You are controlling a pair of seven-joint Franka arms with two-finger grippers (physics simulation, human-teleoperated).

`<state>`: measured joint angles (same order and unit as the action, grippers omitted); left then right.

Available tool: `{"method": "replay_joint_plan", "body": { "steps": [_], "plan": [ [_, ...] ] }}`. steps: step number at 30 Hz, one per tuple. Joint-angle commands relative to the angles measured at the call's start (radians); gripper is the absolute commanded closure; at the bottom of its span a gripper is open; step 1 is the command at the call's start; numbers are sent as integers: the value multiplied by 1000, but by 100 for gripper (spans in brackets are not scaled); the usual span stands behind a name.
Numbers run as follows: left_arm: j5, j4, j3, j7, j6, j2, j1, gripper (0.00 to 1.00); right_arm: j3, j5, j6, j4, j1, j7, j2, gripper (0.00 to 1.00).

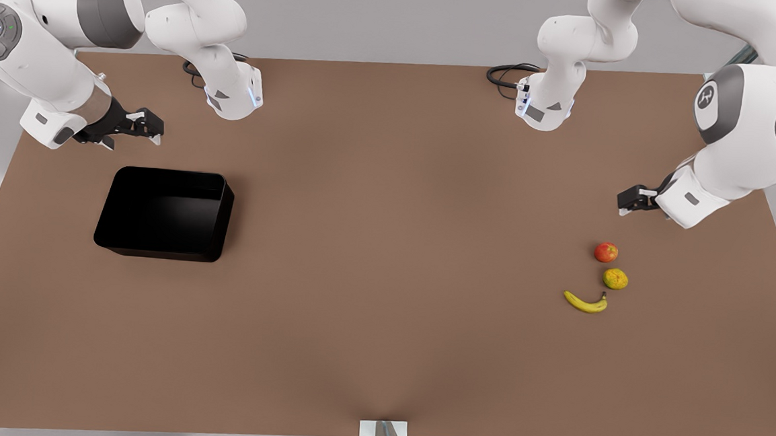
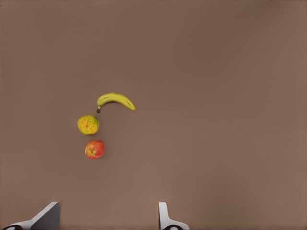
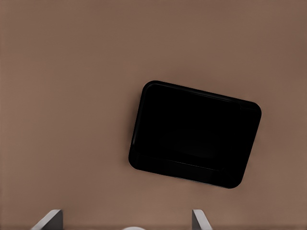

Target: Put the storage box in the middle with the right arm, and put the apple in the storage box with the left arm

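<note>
On the brown bench (image 1: 382, 312), storage box (image 1: 166, 212) sits toward the front view's left, open side up, nothing inside. Right gripper (image 1: 139, 125) hovers just beyond the box's far edge, fingers (image 3: 48, 220) spread wide, holding nothing. Toward the front view's right: apple (image 1: 605, 252), with a yellow-green fruit (image 1: 615, 278) just beside it and a banana (image 1: 585, 302) next to that, all three lying close together, none touching. Left gripper (image 1: 631, 199) hangs near the apple, above the bench, jaws wide apart, empty. Box and fruits well apart.
</note>
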<state>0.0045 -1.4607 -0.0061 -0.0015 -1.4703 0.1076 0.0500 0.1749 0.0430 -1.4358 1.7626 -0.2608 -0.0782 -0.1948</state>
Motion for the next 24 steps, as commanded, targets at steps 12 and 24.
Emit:
{"method": "replay_joint_plan", "body": {
  "steps": [12, 24],
  "plan": [
    [-520, -148, 173, -1073, 13, 69, -44, 0, 0, -2, -115, 9, 448, -331, 212, 0],
    [-1112, -782, 445, -893, -403, -48, -44, 0, 0, -35, -478, 236, 617, -339, 409, 0]
  ]
}}
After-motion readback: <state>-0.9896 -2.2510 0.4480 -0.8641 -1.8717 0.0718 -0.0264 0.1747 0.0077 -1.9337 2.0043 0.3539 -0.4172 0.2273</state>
